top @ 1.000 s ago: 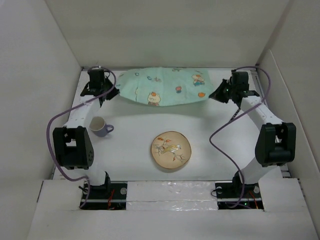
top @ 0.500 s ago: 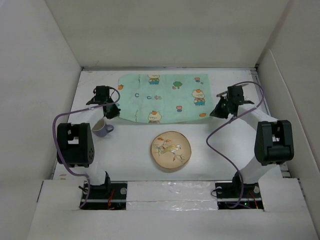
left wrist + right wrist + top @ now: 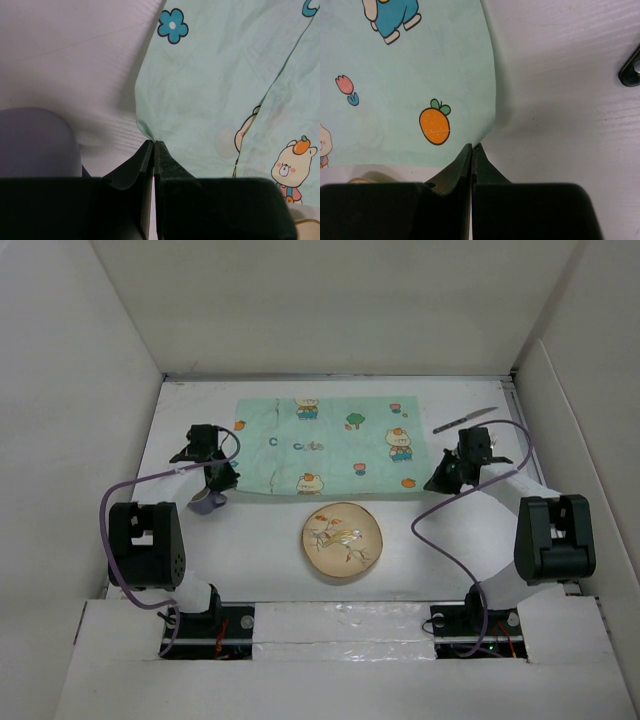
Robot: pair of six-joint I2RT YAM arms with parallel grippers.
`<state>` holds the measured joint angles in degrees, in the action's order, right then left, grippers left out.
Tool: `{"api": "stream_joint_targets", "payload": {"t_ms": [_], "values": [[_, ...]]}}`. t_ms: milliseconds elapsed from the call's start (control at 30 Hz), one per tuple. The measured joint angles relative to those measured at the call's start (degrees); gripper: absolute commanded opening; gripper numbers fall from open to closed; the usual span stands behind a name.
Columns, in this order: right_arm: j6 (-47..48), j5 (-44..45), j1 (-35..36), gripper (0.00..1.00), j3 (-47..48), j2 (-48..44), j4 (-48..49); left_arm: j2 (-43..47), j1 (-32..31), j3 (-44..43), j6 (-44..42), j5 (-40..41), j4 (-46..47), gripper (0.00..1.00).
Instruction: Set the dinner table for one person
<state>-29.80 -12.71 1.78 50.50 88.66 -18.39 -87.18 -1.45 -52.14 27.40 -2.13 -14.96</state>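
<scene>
The mint-green cartoon-print cloth mat [image 3: 325,445] lies spread flat on the white dinner table [image 3: 270,540]. My left gripper [image 3: 226,480] is shut on the mat's near-left corner [image 3: 150,137]. My right gripper [image 3: 436,482] is shut on the mat's near-right corner [image 3: 480,142]. A round plate with a bird picture [image 3: 342,539] lies just in front of the mat. A lilac cup [image 3: 205,502] stands right beside my left gripper; it shows at the left of the left wrist view [image 3: 37,142]. A knife [image 3: 464,420] lies at the far right.
White walls close the table on the left, back and right. Another utensil's dark handle end [image 3: 631,70] shows at the right edge of the right wrist view.
Both grippers have pulled the mat toward the near side and laid it out flat. The knife, hidden before by the right arm, now shows.
</scene>
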Motion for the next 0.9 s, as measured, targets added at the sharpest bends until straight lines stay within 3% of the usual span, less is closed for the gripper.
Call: {"api": "stream_joint_targets", "payload": {"t_ms": [433,533,700,900], "values": [[1.60,0.92,-0.96,0.01,-1.97,-5.01,-2.05,0.04,-2.08,0.94,-1.44,1.31,-1.22,0.00],[1.84,0.90,-0.98,0.07,-1.97,-4.74,-2.47,0.13,-2.08,1.05,-1.51,1.09,-1.60,0.09],[2.21,0.96,-1.01,0.15,-1.97,-4.63,-3.08,0.76,-2.08,1.03,-1.60,0.57,-2.23,0.13],[2.38,1.14,-1.03,0.40,-1.97,-4.63,-4.48,0.85,-2.08,-0.26,-1.64,-0.37,-4.24,0.32]]}}
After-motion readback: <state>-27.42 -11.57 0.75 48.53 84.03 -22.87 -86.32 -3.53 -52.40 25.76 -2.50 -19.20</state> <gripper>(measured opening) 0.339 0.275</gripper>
